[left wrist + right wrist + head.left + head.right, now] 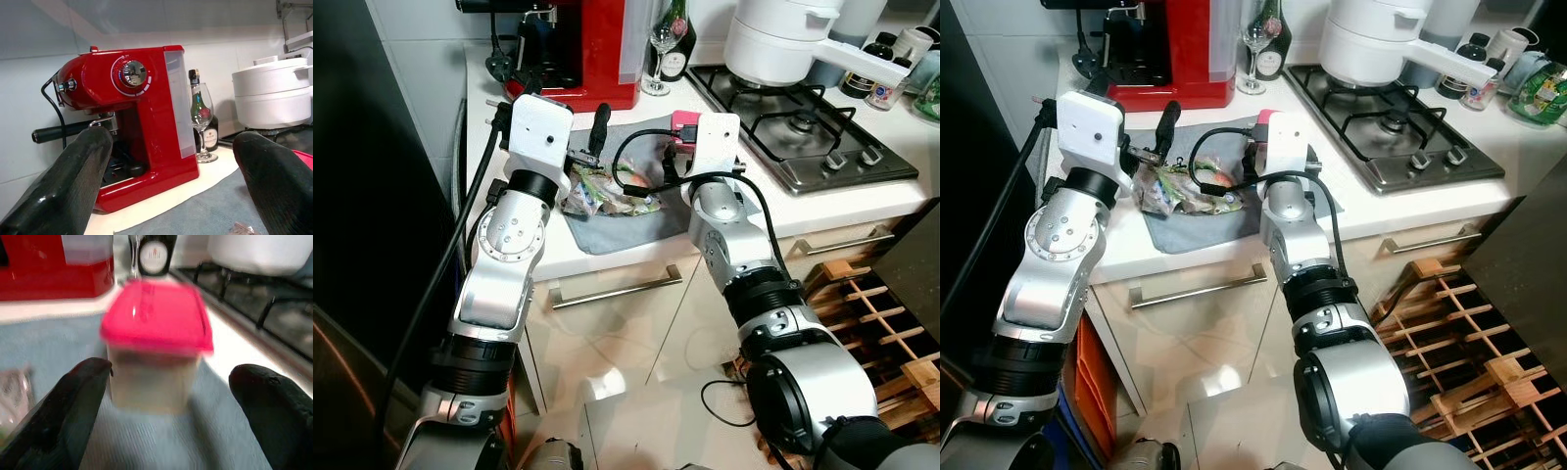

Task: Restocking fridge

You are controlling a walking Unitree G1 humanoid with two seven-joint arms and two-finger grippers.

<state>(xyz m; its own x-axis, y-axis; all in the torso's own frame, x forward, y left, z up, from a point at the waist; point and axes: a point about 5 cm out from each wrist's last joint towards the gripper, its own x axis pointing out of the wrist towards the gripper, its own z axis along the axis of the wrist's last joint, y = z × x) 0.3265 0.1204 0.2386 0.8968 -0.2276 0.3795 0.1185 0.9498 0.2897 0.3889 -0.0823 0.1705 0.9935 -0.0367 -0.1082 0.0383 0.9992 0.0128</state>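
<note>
A small clear container with a pink lid (156, 328) stands on a grey cloth (617, 230) on the counter. My right gripper (166, 423) is open, one finger on each side of the container and a little short of it, not touching. A clear bag of mixed food (607, 191) lies on the cloth to the left of the container. My left gripper (1157, 137) is open well above the counter, to the left of and behind the bag, one black finger (599, 129) pointing toward the red coffee machine (137, 112).
A wine glass (661, 44) and a dark bottle (198, 105) stand behind the cloth. The gas hob (803, 127) at the right carries a white pot (773, 39). A black fridge side (362, 215) is at my left; a wooden rack (871, 304) sits low right.
</note>
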